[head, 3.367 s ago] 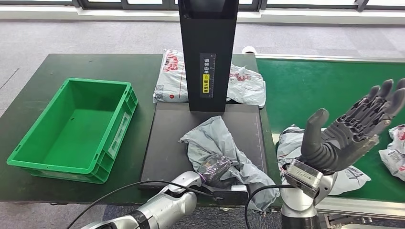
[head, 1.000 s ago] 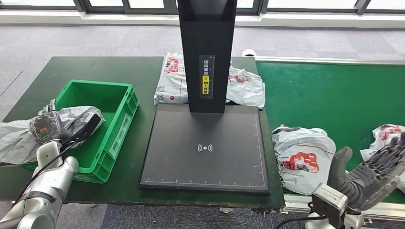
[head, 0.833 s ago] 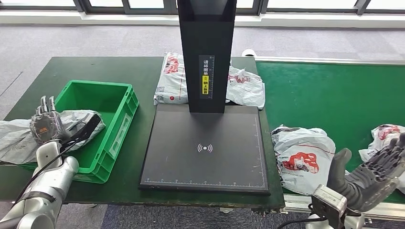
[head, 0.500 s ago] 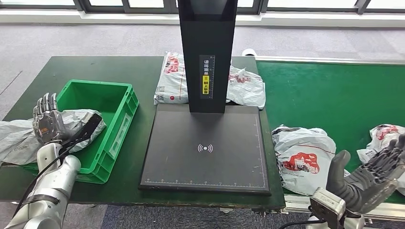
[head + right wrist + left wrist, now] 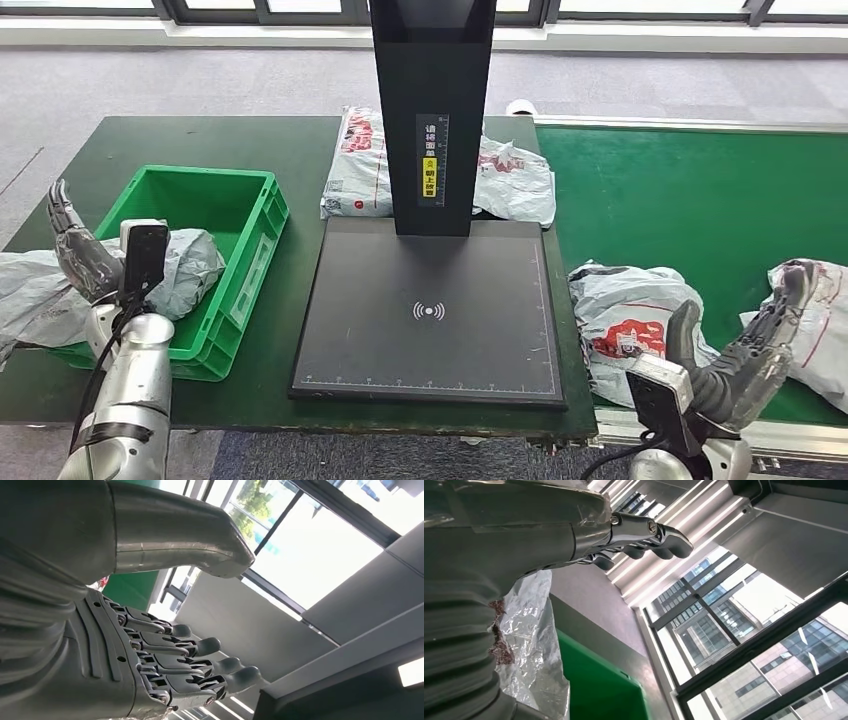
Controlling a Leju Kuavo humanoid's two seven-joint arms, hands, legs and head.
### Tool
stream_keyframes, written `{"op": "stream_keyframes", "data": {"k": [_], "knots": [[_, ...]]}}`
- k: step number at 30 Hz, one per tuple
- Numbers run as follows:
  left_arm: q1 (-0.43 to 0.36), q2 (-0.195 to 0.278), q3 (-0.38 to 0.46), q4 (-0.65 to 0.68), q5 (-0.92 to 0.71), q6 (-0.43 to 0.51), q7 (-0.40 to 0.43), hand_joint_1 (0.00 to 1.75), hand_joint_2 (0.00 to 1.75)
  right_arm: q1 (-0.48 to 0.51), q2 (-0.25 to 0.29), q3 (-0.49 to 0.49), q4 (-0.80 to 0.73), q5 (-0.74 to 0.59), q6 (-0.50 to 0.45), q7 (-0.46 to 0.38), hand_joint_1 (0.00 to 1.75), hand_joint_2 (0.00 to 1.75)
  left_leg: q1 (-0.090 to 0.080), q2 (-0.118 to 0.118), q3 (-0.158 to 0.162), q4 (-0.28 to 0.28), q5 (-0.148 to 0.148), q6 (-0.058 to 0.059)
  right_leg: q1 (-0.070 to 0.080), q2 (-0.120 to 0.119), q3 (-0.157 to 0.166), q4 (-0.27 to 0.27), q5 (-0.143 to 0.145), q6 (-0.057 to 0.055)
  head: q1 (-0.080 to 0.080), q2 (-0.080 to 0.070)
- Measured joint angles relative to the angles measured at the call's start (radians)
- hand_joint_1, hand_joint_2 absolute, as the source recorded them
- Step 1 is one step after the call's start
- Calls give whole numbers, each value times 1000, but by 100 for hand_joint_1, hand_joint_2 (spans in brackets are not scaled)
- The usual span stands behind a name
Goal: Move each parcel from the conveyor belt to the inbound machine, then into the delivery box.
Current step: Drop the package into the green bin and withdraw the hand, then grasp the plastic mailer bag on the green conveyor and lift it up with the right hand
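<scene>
The left hand (image 5: 78, 255) is seen at the near left corner of the green crate (image 5: 232, 205), raised with its fingers (image 5: 60, 205) spread apart and holding nothing. A grey plastic parcel (image 5: 190, 265) is draped over the near left rim of the crate, part of it lying inside and part hanging outside over the dark green surface (image 5: 200, 135). In the left wrist view, crinkled grey film of the parcel (image 5: 531, 645) is seen just beside the hand (image 5: 589, 525), with the green crate wall (image 5: 594, 685) behind it.

The black scanning platform (image 5: 430, 310) of the inbound machine is shown in the middle, bare, with its black upright column (image 5: 432, 110) at the far edge. Behind the column, a white parcel with red print (image 5: 365, 160) is laid on the surface.

The right hand (image 5: 745, 345) is held at the near edge of the green conveyor belt (image 5: 680, 190), opened with fingers extended and empty; in the right wrist view its thumb (image 5: 175, 540) is set well apart from the fingers (image 5: 200, 665). It is placed between two white parcels on the belt: one with a red mark (image 5: 625, 315) just beside the platform, and another (image 5: 815, 320) at the right edge
</scene>
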Motion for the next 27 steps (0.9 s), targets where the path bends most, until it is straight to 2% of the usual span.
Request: {"op": "stream_keyframes", "data": {"k": [2,3,6,8,13,19,22,27], "knots": [[5,-2,-9,-14,15,-2,-2,0,175,-1,-8,4,6,12,9,21,0,175,0,0,0,0,0,0,0,0,0,0,0,0,0,0],[8,-3,-17,-23,33,-7,-4,0,175,-2,-15,7,14,31,30,60,0,175,0,0,-1,0,0,0,0,0,0,0,0,0,0,0],[29,0,-61,-68,112,-39,1,0,175,-24,-56,22,70,90,176,252,0,175,0,0,-1,0,0,0,0,0,-1,0,0,0,0,0],[49,6,-111,-110,154,-58,15,0,175,-57,-100,28,147,85,272,335,0,175,0,0,-2,0,0,0,0,0,-1,0,0,1,0,0],[90,29,-218,-193,212,-73,23,0,175,-150,-204,36,357,25,418,370,0,175,0,-1,-4,2,0,1,0,-1,-1,-1,2,3,0,0],[125,52,-298,-275,242,-88,29,0,175,-229,-310,108,557,72,595,441,0,175,0,-2,-4,2,0,1,0,-1,-1,-1,2,3,0,0],[131,62,-323,-302,252,-97,34,0,175,-260,-350,143,638,65,613,463,0,175,0,-2,-4,2,0,1,0,-1,-2,0,2,3,0,0],[139,65,-348,-317,255,-100,35,0,175,-281,-374,148,706,50,546,501,0,175,0,-2,-4,2,0,1,0,-1,-2,-1,2,3,0,0]]}}
